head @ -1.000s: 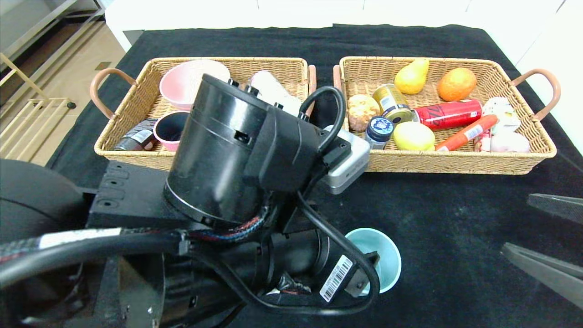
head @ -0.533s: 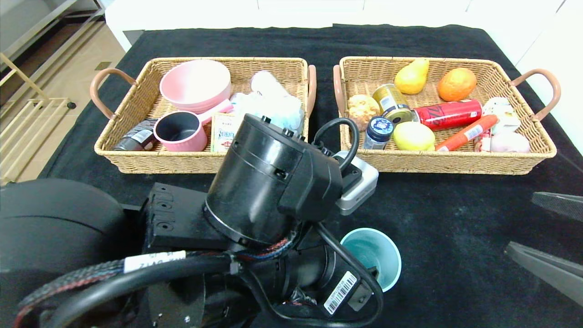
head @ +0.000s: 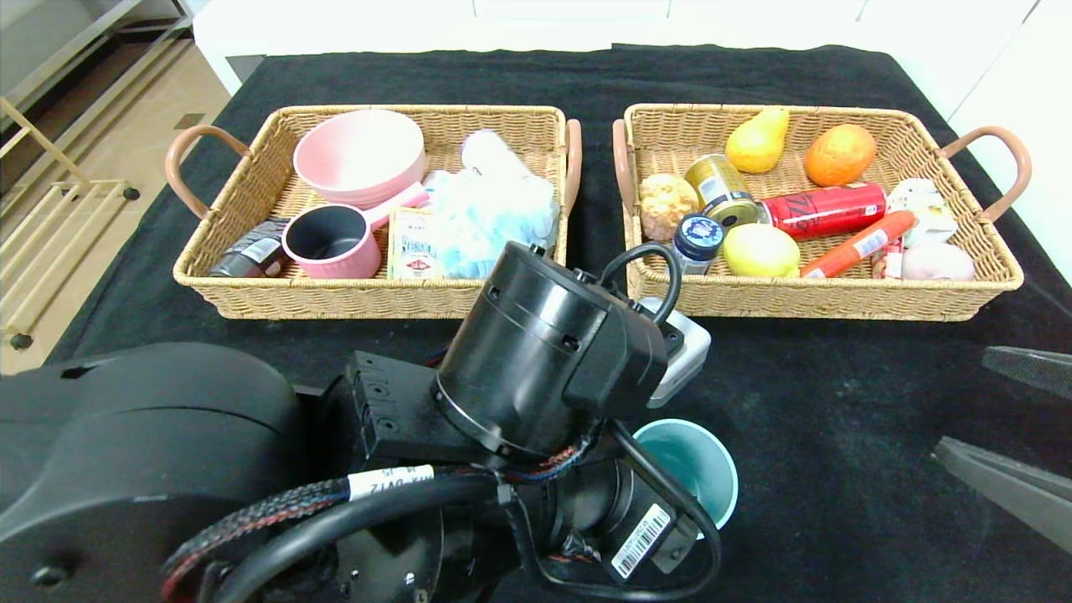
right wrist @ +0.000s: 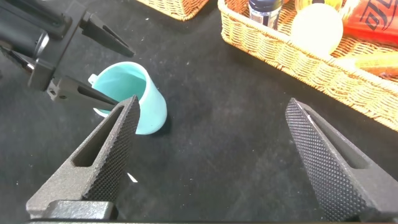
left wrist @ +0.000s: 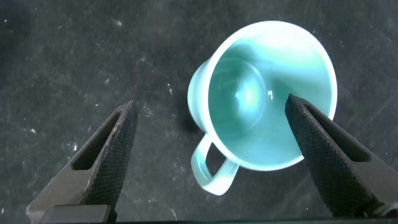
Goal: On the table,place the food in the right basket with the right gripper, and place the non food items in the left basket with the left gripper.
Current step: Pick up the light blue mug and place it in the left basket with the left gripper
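Mug [left wrist: 261, 106], light blue, is standing upright on the black tabletop [head: 821, 368], at roughly 6 o'clock from the gap between the two baskets. Left gripper [left wrist: 217, 149] is hovering directly over it, jaws spread wide, one jaw outside the handle side and the other at the opposite rim, neither pinching. Right gripper [right wrist: 217, 155] is idling at 3 o'clock of the mug, jaws spread, holding nothing. Left basket [head: 251, 293] is holding the pink pan [head: 331, 243] and beige box [head: 413, 244]; right basket [head: 837, 297] is holding the lemon [head: 760, 249], gold can [head: 720, 188] and sausage [head: 858, 243].
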{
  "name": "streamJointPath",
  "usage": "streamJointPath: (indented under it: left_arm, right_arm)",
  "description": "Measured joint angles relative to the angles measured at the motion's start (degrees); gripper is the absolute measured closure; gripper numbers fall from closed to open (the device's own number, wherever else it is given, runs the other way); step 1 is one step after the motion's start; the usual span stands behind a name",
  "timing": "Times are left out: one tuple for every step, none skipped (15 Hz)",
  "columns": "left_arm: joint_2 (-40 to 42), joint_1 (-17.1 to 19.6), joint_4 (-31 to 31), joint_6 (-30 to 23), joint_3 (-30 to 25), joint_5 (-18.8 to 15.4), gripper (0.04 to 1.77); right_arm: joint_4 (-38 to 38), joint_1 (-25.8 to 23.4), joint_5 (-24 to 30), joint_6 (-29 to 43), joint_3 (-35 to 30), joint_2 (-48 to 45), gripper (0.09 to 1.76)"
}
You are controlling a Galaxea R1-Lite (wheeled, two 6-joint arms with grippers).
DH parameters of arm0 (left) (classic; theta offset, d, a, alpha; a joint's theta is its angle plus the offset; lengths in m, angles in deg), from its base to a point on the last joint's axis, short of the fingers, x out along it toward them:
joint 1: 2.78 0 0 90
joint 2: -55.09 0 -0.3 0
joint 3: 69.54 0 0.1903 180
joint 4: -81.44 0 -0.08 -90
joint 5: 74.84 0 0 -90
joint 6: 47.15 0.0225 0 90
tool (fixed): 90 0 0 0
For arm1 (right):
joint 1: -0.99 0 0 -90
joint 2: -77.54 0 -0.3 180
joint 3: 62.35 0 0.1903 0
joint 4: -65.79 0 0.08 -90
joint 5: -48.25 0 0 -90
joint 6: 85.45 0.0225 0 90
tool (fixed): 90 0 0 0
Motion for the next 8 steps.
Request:
streamJointPath:
  left_arm:
    - [-0.2, 0.0, 0.0, 0.0, 0.1, 0.0, 0.09]
    - [-0.4, 0.1, 0.0, 0.0, 0.1, 0.0, 0.09]
    - [-0.5, 0.1, 0.0, -0.1, 0.1, 0.0, 0.09]
    - [-0.6, 0.1, 0.0, -0.1, 0.1, 0.0, 0.09]
    - [-0.6, 0.2, 0.0, -0.1, 0.1, 0.0, 0.15]
    - [-0.7, 0.2, 0.0, -0.2, 0.0, -0.1, 0.34]
    - [-0.7, 0.2, -0.1, -0.2, -0.1, -0.1, 0.50]
    - [-0.8, 0.2, -0.1, -0.3, -0.2, -0.1, 0.65]
  right_arm:
    - [0.0, -0.2, 0.0, 0.0, 0.0, 0.0, 0.14]
    - [0.0, -0.4, 0.0, 0.0, 0.1, 0.0, 0.14]
    - [-0.1, -0.5, 0.0, 0.0, 0.1, 0.0, 0.14]
    - [-0.1, -0.5, 0.0, 0.0, 0.1, 0.1, 0.14]
    - [-0.1, -0.5, 0.0, 0.0, 0.1, 0.1, 0.14]
    - [-0.1, -0.6, 0.0, 0.0, 0.0, 0.2, 0.14]
    - [-0.1, -0.6, 0.0, 0.0, 0.0, 0.3, 0.14]
    - [-0.1, -0.6, 0.0, 0.0, 0.0, 0.4, 0.14]
